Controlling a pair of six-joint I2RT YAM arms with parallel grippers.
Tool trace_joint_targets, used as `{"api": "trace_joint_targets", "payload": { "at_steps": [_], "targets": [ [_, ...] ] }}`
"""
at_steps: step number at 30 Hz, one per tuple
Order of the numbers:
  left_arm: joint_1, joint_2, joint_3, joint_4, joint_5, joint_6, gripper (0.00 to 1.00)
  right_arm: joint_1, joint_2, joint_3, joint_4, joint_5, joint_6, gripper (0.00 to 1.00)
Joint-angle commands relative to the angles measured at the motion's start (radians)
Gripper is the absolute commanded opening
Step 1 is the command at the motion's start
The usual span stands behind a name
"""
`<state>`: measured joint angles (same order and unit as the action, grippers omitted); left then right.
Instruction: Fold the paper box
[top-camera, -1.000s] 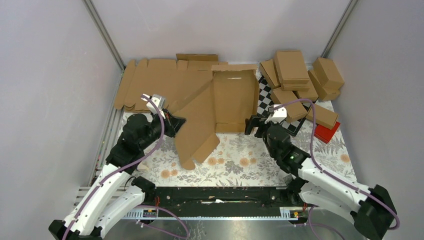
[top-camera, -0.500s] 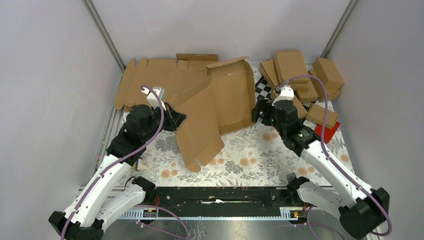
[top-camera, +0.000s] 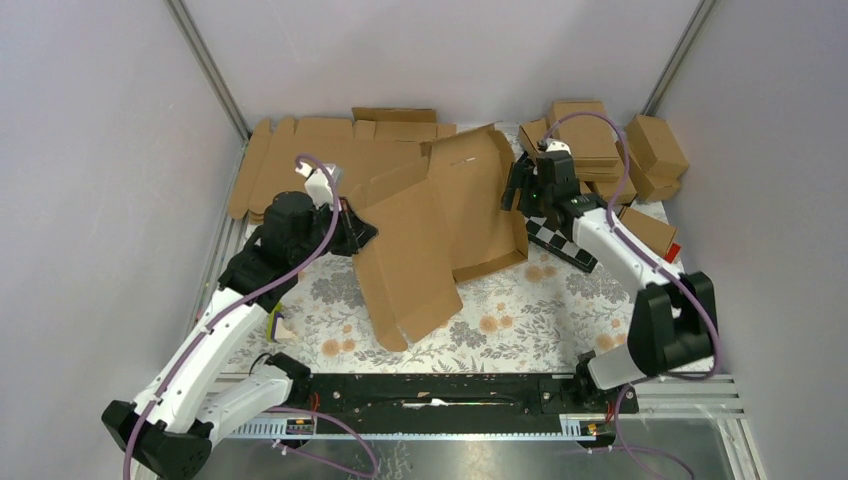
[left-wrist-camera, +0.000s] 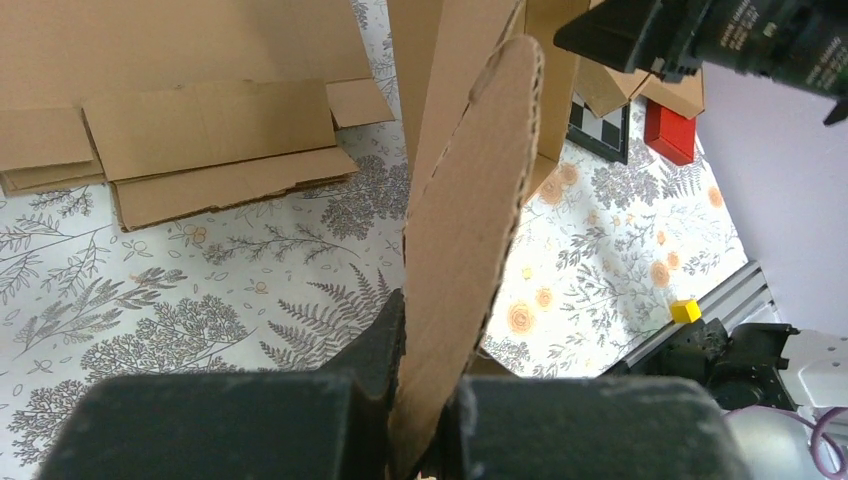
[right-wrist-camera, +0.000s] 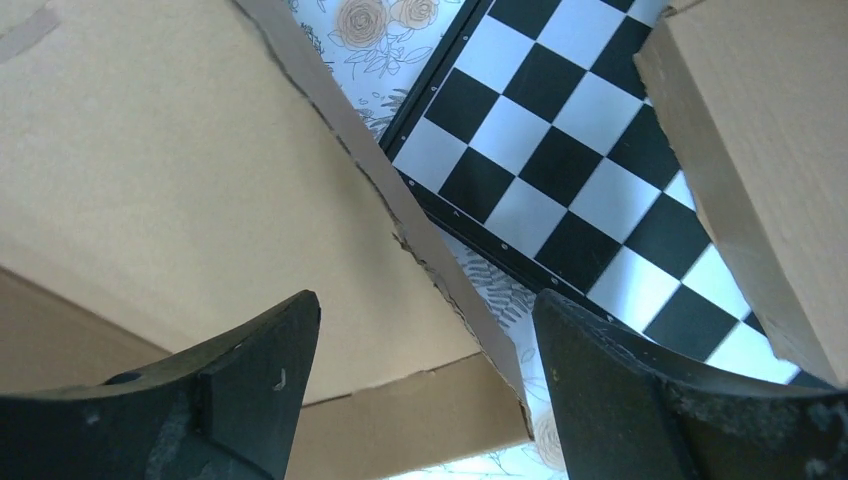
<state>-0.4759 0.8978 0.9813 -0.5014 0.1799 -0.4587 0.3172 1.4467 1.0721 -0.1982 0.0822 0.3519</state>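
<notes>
Top view: you look down from above and behind the arm bases toward the far wall, far enough back to take in the whole table (top-camera: 520, 320) and both arms. Left wrist view: you sit low behind the left fingers (left-wrist-camera: 375, 345), facing across the table to its right side, with the right arm (left-wrist-camera: 740, 40) in the upper corner. Right wrist view: very close, aimed down between the right fingers (right-wrist-camera: 250, 370). All three share the paper box (top-camera: 440, 215) and the checkerboard (top-camera: 560, 248).
</notes>
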Motion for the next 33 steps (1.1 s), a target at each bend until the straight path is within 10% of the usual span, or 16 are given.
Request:
{"api": "trace_joint_targets", "payload": {
  "at_steps": [1,7,17,27,33],
  "targets": [
    [-0.001,0.024,0.034,-0.070,0.017,0.058,0.00,-0.015,0.111,0.105,-0.003,-0.079,-0.025,0.83],
    [0.000,0.123,0.126,-0.074,0.000,0.102,0.00,-0.015,0.121,0.057,0.024,-0.079,0.010,0.60],
    [0.010,0.311,0.313,-0.207,0.023,0.211,0.00,-0.015,0.060,-0.037,-0.050,-0.122,0.014,0.53],
    [0.047,0.558,0.573,-0.582,0.184,0.391,0.00,-0.012,-0.250,-0.170,-0.151,-0.115,0.035,0.94],
    [0.008,0.619,0.582,-0.650,0.049,0.410,0.00,-0.012,-0.361,-0.149,-0.253,-0.009,0.045,0.98]
  ]
}}
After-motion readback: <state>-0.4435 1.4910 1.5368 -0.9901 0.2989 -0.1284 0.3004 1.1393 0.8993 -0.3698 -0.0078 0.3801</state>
